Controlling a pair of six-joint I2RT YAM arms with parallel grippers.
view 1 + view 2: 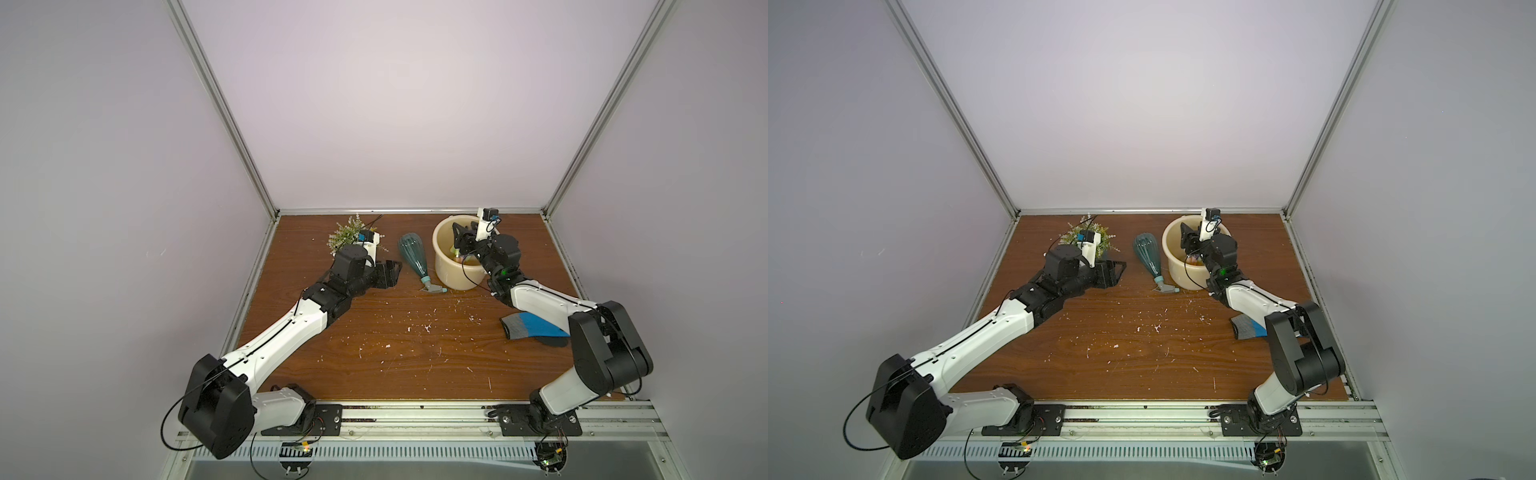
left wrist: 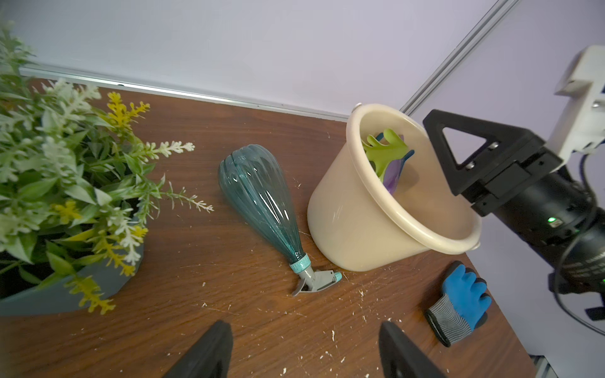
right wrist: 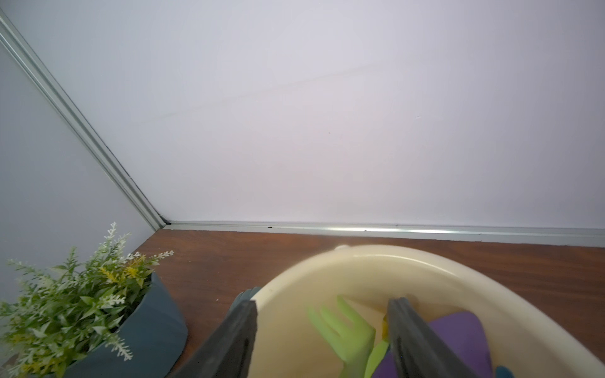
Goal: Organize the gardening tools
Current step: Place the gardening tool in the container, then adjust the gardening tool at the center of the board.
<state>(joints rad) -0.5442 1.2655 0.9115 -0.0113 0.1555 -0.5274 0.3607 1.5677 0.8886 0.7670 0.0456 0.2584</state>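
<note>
The lime-green plastic rake (image 3: 347, 330) lies prongs-up inside the cream plastic bucket (image 2: 360, 209) at the far right of the tabletop, leaning beside the purple plastic trowel (image 3: 458, 330). Slivers of blue and yellow show around them, too hidden for me to name. My right pincer (image 3: 324, 304) hangs over the bucket's mouth with its jaws wide apart and nothing clamped between them, so I judge this drop done and the hand tools stowed. What remains is the teal ribbed plastic spray bottle (image 2: 258, 199), lying on its side just left of the bucket, with its grey trigger head at the near end and just beside the bucket's base. My left pincer (image 2: 304, 325) hovers wide and empty on the bottle's near-left side, facing it. The next move calls for me to come down over the bottle and close across it without nudging the bucket, then lift it clear. The artificial green plant in its dark blue-grey pot (image 2: 65, 163) stands at the far left, and the blue-and-grey knit glove (image 2: 461, 301) lies nearer on the right. The brown wood-grain tabletop (image 1: 415, 353) is speckled with pale crumbs, and plain lilac walls with aluminium frame rails (image 1: 224, 108) enclose it.
</note>
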